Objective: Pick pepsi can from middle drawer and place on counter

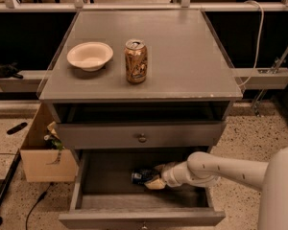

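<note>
The tool (153, 181) reaches into the open drawer (105, 181), touching the blue can (139, 176); I cannot tell its grip.

No text is legible on the gold-brown drink can (136, 61) or the small blue pepsi can (141, 176). The gripper (154, 181) sits at the pepsi can's 3 o'clock.

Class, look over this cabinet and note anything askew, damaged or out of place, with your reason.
The pepsi can lies on its side in the open middle drawer beside the gripper, while the gold can on the counter stands upright.
</note>
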Robot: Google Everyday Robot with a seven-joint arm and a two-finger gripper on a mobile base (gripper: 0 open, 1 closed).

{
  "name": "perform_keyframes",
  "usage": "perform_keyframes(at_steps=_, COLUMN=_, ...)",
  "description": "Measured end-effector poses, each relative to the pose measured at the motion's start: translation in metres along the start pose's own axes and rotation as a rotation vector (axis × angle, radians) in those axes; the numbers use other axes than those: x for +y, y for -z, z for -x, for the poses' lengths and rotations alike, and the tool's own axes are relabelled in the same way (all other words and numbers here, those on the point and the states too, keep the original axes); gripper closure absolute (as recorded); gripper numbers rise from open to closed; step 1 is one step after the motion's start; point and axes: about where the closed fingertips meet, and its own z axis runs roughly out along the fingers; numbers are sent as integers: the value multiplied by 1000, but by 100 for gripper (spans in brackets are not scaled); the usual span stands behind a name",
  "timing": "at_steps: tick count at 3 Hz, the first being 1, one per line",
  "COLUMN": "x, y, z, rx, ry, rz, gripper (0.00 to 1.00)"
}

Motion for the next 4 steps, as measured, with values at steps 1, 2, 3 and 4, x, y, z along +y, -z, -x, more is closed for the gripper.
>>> perform_keyframes(at_steps=1, x=0, y=0, z=0, rx=0, ry=0, rz=0, gripper=96)
perform_keyframes(at_steps=2, x=0, y=0, z=0, rx=0, ry=0, rz=0, gripper=100)
perform_keyframes(at_steps=3, x=5, y=5, z=-2, rx=0, ry=1, rz=-5, gripper=100)
perform_keyframes(at_steps=4, x=20, y=30, z=1, rx=-19, ry=5, rz=-21, gripper=100)
